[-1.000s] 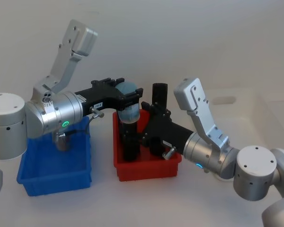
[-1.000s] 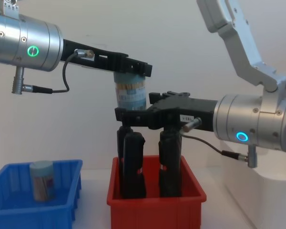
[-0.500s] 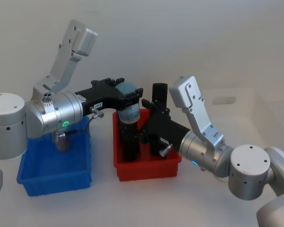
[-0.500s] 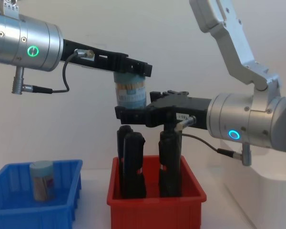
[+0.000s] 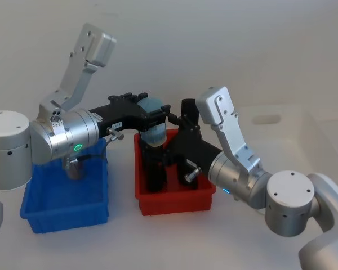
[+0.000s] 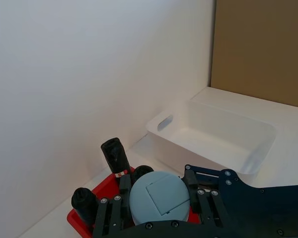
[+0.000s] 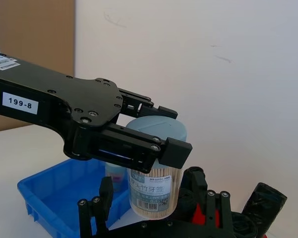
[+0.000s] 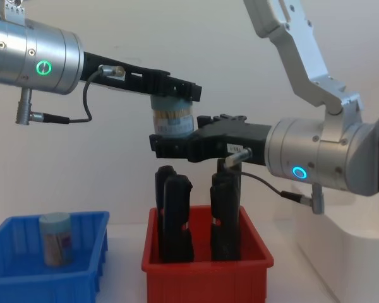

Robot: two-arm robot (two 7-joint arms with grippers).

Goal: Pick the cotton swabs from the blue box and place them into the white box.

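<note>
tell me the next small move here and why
Probably shut the right gripper on the lower body of the cotton swab jar. Its open fingers flank it, while the left gripper holds the lid above the red bin; the white box lies on the right arm's side.

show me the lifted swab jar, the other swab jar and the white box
lifted swab jar (image 8: 172, 123), chest view, on its label
other swab jar (image 8: 55, 243), chest view, on its side
white box (image 6: 223, 135), left wrist view, on its bare floor
</note>
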